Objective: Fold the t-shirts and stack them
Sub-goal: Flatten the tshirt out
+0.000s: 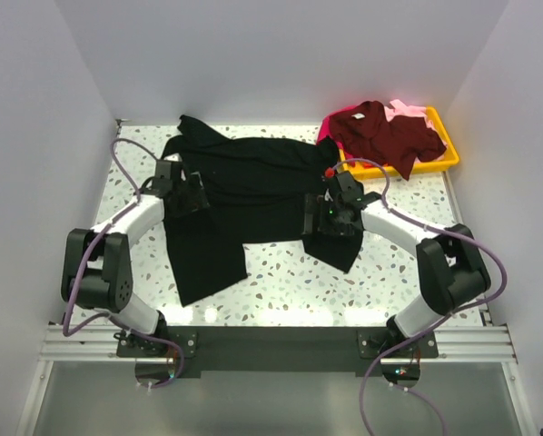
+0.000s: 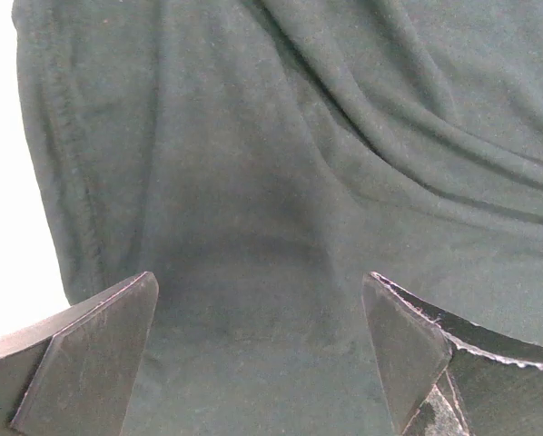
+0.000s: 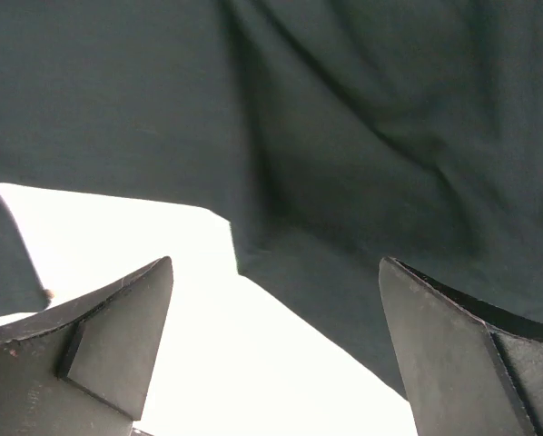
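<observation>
**A:** What are the grippers doing?

**B:** The left gripper (image 2: 262, 309) has its jaws wide apart and holds nothing. It hovers low over the black t-shirt (image 1: 253, 177), close to a stitched hem at the left of its wrist view. The right gripper (image 3: 276, 300) is likewise spread and empty. It sits over a lower edge of the same shirt, where bright tabletop (image 1: 290, 282) shows beneath.

**A:** Why there?

**B:** Each looks lined up to pinch an edge, probably so the shirt can be spread flat before folding. The shirt lies crumpled across the centre of the overhead view, with one flap trailing toward the lower left.

**A:** What else is around?

**B:** At upper right a yellow tray (image 1: 442, 162) holds the maroon t-shirt (image 1: 380, 134). It is heaped over a magenta t-shirt (image 1: 327, 129) and a pale pink t-shirt (image 1: 406, 111). Nothing blocks the arms, though the black shirt's deep wrinkles may make a clean single-layer pinch hard.
</observation>
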